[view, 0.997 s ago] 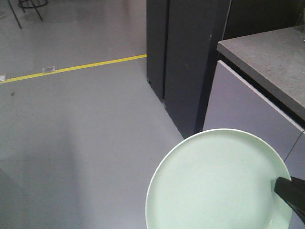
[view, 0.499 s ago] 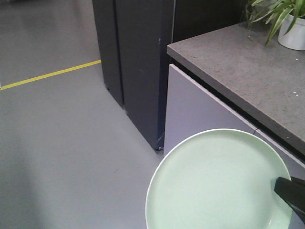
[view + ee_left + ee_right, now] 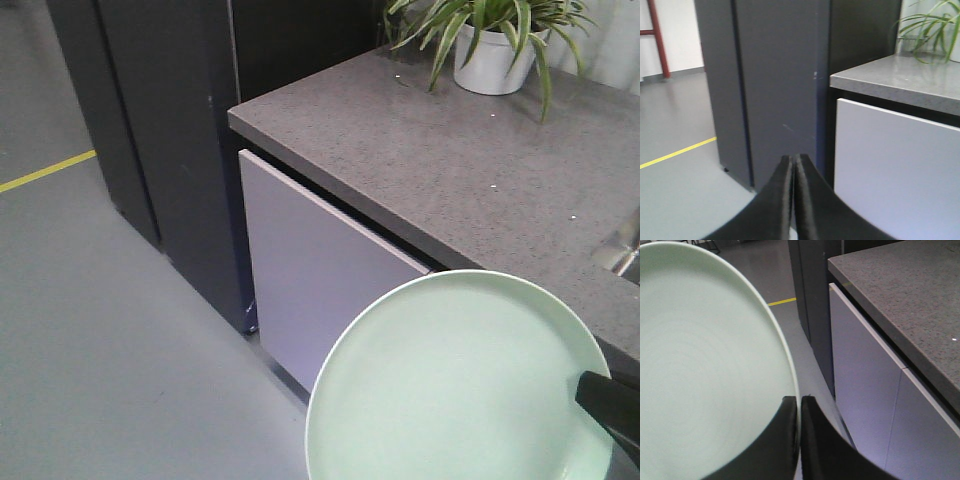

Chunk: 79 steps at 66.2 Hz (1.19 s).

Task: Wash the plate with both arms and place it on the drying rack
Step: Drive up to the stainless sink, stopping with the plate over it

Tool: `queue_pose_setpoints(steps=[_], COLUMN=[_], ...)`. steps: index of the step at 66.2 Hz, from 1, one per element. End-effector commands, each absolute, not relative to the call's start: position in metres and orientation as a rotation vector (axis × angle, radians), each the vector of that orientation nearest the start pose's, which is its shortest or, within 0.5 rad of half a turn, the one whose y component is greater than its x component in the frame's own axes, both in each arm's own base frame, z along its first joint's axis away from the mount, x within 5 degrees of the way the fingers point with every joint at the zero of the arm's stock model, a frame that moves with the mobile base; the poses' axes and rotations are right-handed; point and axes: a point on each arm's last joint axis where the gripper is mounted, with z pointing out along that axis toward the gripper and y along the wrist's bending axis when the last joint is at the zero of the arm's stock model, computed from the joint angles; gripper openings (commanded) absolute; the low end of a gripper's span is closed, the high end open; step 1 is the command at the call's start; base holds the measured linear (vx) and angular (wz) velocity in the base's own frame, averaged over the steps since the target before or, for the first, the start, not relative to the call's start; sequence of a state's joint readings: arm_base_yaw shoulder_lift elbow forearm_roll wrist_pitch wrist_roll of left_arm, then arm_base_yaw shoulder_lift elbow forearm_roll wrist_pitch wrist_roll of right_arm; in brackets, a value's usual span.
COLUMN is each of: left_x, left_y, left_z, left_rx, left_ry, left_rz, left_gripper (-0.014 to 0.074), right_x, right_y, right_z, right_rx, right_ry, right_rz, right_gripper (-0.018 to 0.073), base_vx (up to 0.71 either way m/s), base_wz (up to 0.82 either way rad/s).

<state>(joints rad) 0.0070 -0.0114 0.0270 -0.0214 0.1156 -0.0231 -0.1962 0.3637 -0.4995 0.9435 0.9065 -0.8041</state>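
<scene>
We see the grey floor (image 3: 90,340) filling the left of the front view, and the speckled grey bench (image 3: 430,160) running across the upper right. A tall dark cabinet (image 3: 150,120) stands at the bench's left end, and a pale door panel (image 3: 310,270) sits under the bench top. A potted plant (image 3: 490,50) in a white pot stands on the far part of the bench. A corner of the steel sink (image 3: 625,250) shows at the right edge, and a yellow line (image 3: 45,172) crosses the floor at the left edge.

Against half a second ago, the bench takes up far more of the front view. The plant shows whole instead of only at the corner, and the sink corner has come in. The yellow line has slid to the left edge. The plate (image 3: 450,390) and the black jaw on it sit at the same spot in the picture.

The plate is round, pale mint green and matte, with a low raised rim and a flat plain centre. It is held in the air at the lower right, in front of the door panel and the bench edge. The right gripper (image 3: 799,402) has its jaws clamped on the plate's rim. The left gripper (image 3: 792,160) has its jaws pressed together, holding nothing, and points toward the dark cabinet.
</scene>
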Motion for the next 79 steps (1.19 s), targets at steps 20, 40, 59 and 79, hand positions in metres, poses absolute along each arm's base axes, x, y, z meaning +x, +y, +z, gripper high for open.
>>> queue_pose_setpoints(steps=[20, 40, 59, 79], left_x=[0.0564, 0.0564, 0.0564, 0.0564], left_y=[0.0003, 0.0003, 0.0003, 0.0003], left_z=[0.1945, 0.1945, 0.1945, 0.1945], left_rx=[-0.049, -0.049, -0.049, -0.049], left_ry=[1.546, 1.546, 1.546, 1.546], left_rz=[-0.039, -0.039, -0.039, -0.039], left_gripper=[-0.0006, -0.0006, -0.0006, -0.0006], right_x=[0.0658, 0.0658, 0.0658, 0.0658], right_y=[0.0465, 0.0465, 0.0465, 0.0465], right_z=[0.3199, 0.3199, 0.3199, 0.3199], right_rx=[-0.302, -0.302, -0.302, -0.302], right_ry=[1.826, 1.826, 1.826, 1.826], right_rz=[0.511, 0.511, 0.511, 0.511], right_gripper=[-0.0002, -0.0002, -0.0002, -0.0002], base_vx=[0.1, 0.1, 0.11, 0.1], base_wz=[-0.38, -0.4, -0.42, -0.39])
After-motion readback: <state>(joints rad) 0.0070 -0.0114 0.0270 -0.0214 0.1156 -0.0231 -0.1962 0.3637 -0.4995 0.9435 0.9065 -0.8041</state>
